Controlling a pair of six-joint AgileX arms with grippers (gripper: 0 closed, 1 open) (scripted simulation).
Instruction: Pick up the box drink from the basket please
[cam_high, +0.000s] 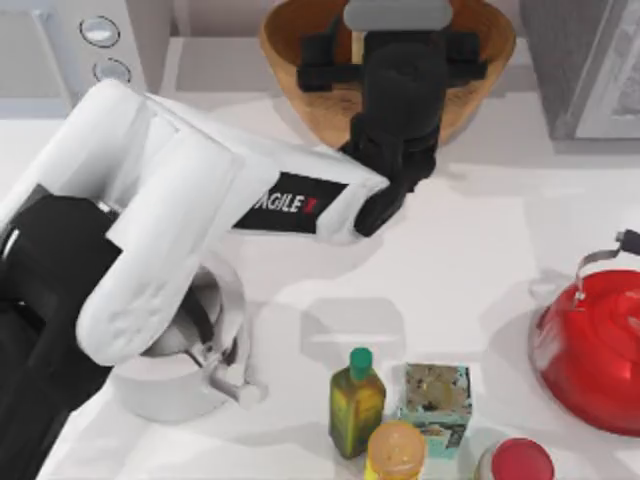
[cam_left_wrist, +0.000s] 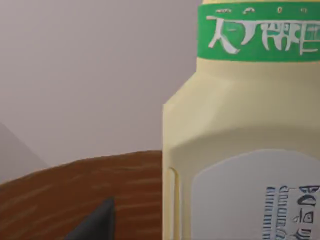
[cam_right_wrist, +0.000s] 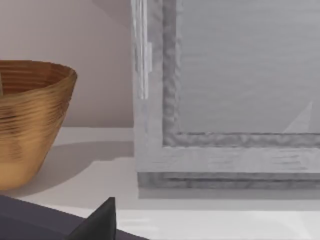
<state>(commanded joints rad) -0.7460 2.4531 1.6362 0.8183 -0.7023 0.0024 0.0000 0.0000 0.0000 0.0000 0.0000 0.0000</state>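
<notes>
The box drink (cam_left_wrist: 240, 150), a pale-yellow carton with a green band near its top and a white label, stands very close in the left wrist view. It is inside the orange-brown woven basket (cam_high: 287, 62), whose wall (cam_left_wrist: 75, 185) rises behind it. My left gripper (cam_high: 392, 58) hangs over the basket at the table's back, jaws spread wide. One dark finger (cam_left_wrist: 95, 225) shows beside the carton, apart from it. In the top view the arm's wrist covers most of the carton. One fingertip (cam_right_wrist: 97, 222) of my parked right gripper looks toward the basket (cam_right_wrist: 30, 115).
At the front of the table stand an olive-oil bottle (cam_high: 356, 405), a squat teal carton (cam_high: 437, 400), an orange-capped container (cam_high: 396, 450) and a red-lidded item (cam_high: 515, 462). A red kettle (cam_high: 595, 350) sits at the right. A grey cabinet (cam_high: 580, 60) flanks the basket.
</notes>
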